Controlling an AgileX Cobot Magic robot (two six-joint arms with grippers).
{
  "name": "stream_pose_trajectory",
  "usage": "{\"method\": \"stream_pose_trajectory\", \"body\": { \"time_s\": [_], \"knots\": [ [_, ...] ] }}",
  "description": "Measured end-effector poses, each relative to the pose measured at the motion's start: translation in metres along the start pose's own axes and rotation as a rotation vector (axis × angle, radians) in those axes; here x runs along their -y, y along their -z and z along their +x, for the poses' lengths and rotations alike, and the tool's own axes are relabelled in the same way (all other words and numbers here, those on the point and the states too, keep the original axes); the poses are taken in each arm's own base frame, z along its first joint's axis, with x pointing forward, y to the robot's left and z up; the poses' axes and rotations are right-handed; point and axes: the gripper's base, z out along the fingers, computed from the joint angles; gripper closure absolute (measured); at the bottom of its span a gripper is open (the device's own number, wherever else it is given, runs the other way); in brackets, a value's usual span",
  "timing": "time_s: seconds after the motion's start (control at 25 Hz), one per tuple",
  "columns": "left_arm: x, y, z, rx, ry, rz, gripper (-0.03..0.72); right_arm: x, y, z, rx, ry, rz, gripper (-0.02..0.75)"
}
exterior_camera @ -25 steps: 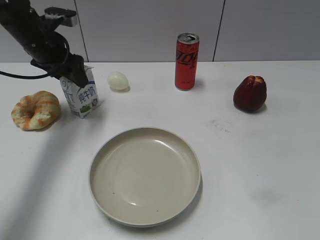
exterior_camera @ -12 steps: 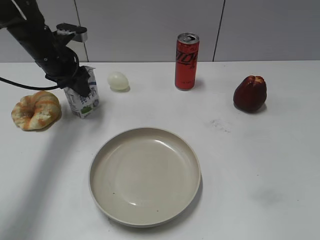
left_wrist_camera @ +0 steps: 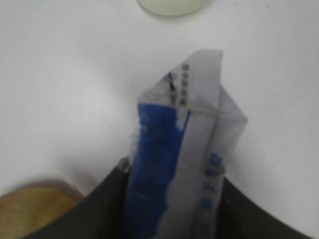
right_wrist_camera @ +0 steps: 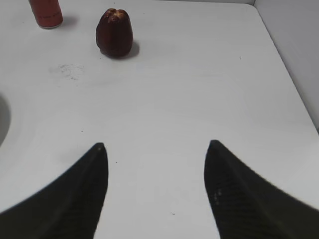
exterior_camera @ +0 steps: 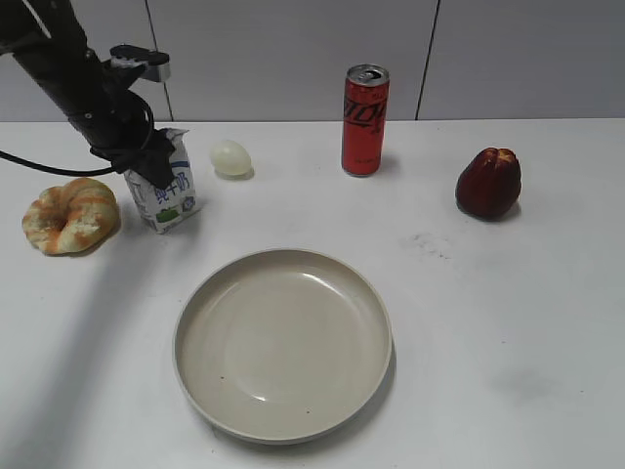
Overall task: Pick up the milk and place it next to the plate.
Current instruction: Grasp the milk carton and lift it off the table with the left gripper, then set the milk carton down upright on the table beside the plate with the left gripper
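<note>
The milk (exterior_camera: 166, 189) is a small white carton with blue characters and a green patch. It stands slightly tilted at the back left of the table. My left gripper (exterior_camera: 146, 164) is shut on its gabled top. In the left wrist view the milk (left_wrist_camera: 192, 134) sits between the two dark fingers of that gripper (left_wrist_camera: 172, 172). The plate (exterior_camera: 283, 342), large, round and beige, lies at the front centre, apart from the carton. My right gripper (right_wrist_camera: 155, 147) is open and empty above bare table; it does not show in the exterior view.
A bread ring (exterior_camera: 68, 215) lies left of the milk. A pale egg (exterior_camera: 230, 157) sits behind it, also at the top of the left wrist view (left_wrist_camera: 172, 5). A red soda can (exterior_camera: 364, 119) stands at the back. A dark red fruit (exterior_camera: 488, 183) is at the right.
My left gripper has closed down over the carton's top. The carton has shifted slightly to the right and tilted. The right arm's earlier state is not shown.
</note>
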Motion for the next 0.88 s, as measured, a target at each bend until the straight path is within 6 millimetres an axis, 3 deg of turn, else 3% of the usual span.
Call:
{"method": "stream_pose_trajectory", "body": {
  "time_s": [0.24, 0.44, 0.56, 0.88],
  "knots": [
    [0.014, 0.03, -0.007, 0.035, -0.034, -0.004, 0.393, 0.0, 0.0, 0.0, 0.0, 0.0, 0.0, 0.274],
    [0.05, 0.056, -0.019, 0.087, -0.066, 0.004, 0.393, 0.0, 0.0, 0.0, 0.0, 0.0, 0.0, 0.274],
    [0.09, 0.062, -0.027, 0.104, -0.081, 0.037, 0.393, 0.0, 0.0, 0.0, 0.0, 0.0, 0.0, 0.274],
    [0.213, 0.046, -0.032, 0.118, -0.119, 0.163, 0.394, 0.0, 0.0, 0.0, 0.0, 0.0, 0.0, 0.274]
  ]
}}
